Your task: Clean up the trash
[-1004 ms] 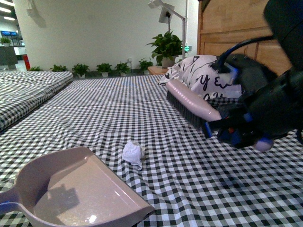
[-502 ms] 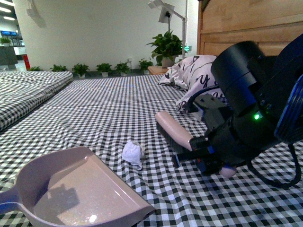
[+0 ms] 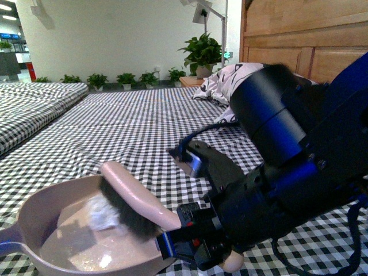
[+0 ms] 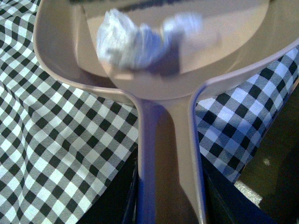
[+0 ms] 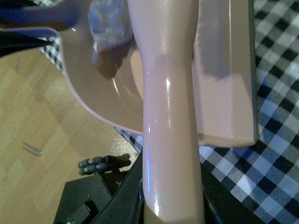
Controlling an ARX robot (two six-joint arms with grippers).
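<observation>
Trash (image 3: 103, 214) — a crumpled white paper wad, motion-blurred, faintly bluish in the left wrist view (image 4: 135, 39) — lies inside the pale pink dustpan (image 3: 40, 224), just beside the dark bristles of the brush (image 3: 138, 201). The left gripper itself is partly in view (its dark fingers show beside the dustpan handle (image 4: 168, 158)), gripping that handle. Right gripper (image 3: 198, 244) pinches the brush handle (image 5: 170, 135); its fingers are mostly hidden — the black arm (image 3: 287, 172) blocks much of the checked cloth (image 3: 126, 126).
</observation>
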